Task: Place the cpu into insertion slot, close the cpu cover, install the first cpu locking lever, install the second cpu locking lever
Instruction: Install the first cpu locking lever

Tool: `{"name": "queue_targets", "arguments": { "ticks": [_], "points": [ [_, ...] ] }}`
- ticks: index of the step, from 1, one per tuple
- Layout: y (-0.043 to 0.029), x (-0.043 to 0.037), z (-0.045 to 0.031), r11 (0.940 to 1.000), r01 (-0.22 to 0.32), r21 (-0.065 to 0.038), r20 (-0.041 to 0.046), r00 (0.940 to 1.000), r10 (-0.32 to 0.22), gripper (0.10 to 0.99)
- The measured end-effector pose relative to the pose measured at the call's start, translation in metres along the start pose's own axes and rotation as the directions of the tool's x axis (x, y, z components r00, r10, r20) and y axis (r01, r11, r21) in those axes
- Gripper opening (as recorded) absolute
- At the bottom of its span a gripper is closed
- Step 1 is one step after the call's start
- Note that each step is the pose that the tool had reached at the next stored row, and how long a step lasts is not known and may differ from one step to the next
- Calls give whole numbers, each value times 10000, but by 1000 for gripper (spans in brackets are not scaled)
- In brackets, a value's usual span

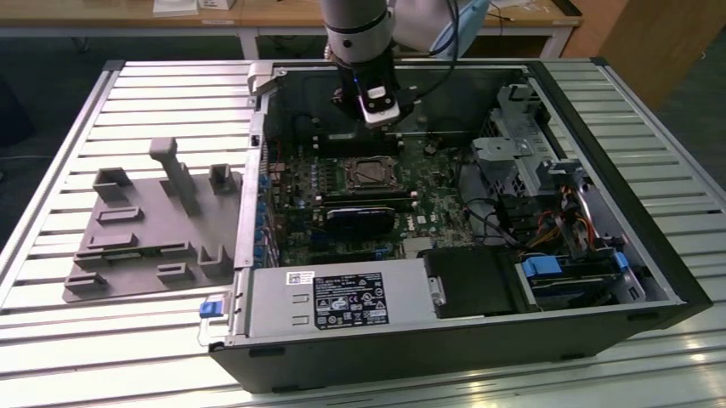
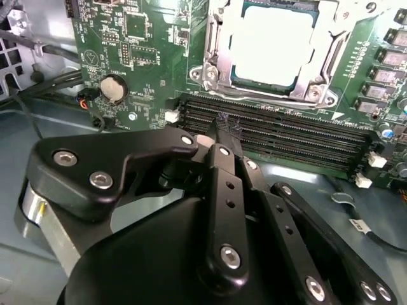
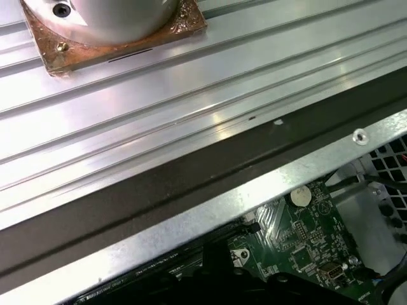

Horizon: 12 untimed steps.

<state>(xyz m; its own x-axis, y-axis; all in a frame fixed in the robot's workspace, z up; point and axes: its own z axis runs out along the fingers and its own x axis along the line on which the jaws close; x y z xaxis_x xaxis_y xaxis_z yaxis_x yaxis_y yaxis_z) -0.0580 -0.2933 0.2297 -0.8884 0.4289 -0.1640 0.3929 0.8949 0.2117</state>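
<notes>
Hovering gripper (image 2: 219, 136) (empty) beside seated cpu (image 2: 272, 43).

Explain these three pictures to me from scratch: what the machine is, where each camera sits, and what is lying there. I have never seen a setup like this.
The machine is a robot arm with a gripper at its tip, reaching down into an open computer case that lies on a ribbed metal table. The exterior view comes from a camera off the arm and takes in the whole scene. Both wrist views come from cameras riding on the arm itself. In the second wrist view you see the gripper's black fingers pressed together with nothing between them, above the green motherboard. Beyond them the cpu sits in the insertion slot, with the cpu cover down around it. The first wrist view looks across the table and the case's edge. Beside the case, at the exterior view's left, lies a grey parts tray.
</notes>
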Motion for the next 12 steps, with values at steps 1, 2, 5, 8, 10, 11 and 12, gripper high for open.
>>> {"name": "queue_targets", "arguments": {
  "ticks": [1,2,5,8,10,11,12],
  "points": [
    [0,0,0,10000,0,-1,0,10000,0,102],
    [0,0,0,10000,0,-1,1,10000,0,102],
    [0,0,-1,10000,0,1,0,10000,0,102],
    [0,0,-2,10000,11,52,13,10000,-11,102],
    [-2,-1,0,9997,55,249,60,10000,-57,102],
    [-4,-2,-1,9993,78,359,81,9999,-81,102],
    [-7,-4,0,9989,98,461,94,9999,-103,102]
  ]
}}
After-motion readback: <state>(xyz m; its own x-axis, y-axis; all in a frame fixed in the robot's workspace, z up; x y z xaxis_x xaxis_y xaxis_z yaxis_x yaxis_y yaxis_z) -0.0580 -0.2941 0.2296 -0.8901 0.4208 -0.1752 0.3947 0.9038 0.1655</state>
